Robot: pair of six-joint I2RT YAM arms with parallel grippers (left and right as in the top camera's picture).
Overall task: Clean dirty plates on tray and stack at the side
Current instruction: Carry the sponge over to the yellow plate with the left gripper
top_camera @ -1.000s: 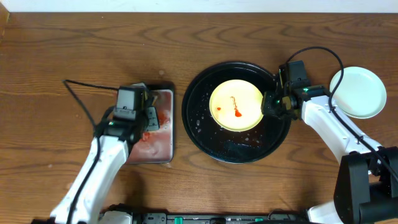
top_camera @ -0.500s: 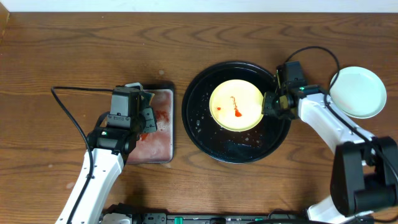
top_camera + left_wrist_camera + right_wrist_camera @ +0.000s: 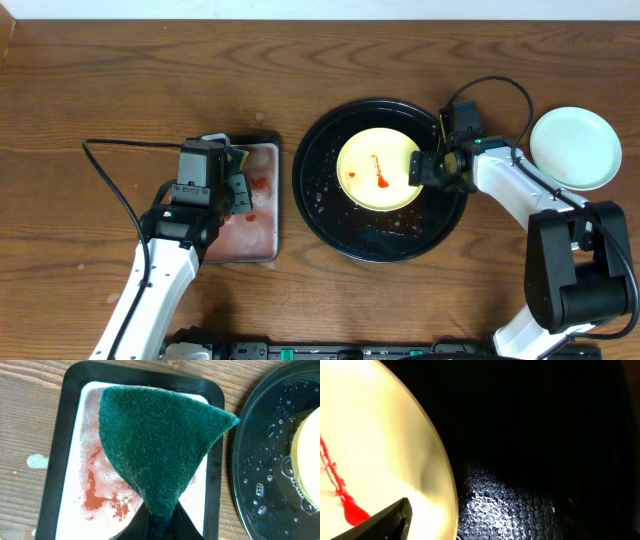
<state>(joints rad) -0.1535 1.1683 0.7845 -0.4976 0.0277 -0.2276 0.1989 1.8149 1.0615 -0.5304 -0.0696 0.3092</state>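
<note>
Yellow plate (image 3: pixel 378 170) lies in the tray (image 3: pixel 330 222), red smear unwiped, so that one's left to clean and stack. Pale plate (image 3: pixel 575 148) sits clean on the tabletop, off right. Left tool (image 3: pixel 159 522) pinches the green cloth; right tool (image 3: pixel 425 168) at the yellow rim, grip unclear.

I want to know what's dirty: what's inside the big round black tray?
A yellow plate with a red sauce smear lies in the black tray, water drops around it. The right gripper covers part of the plate's rim. Whatever is under the plate is hidden.
</note>
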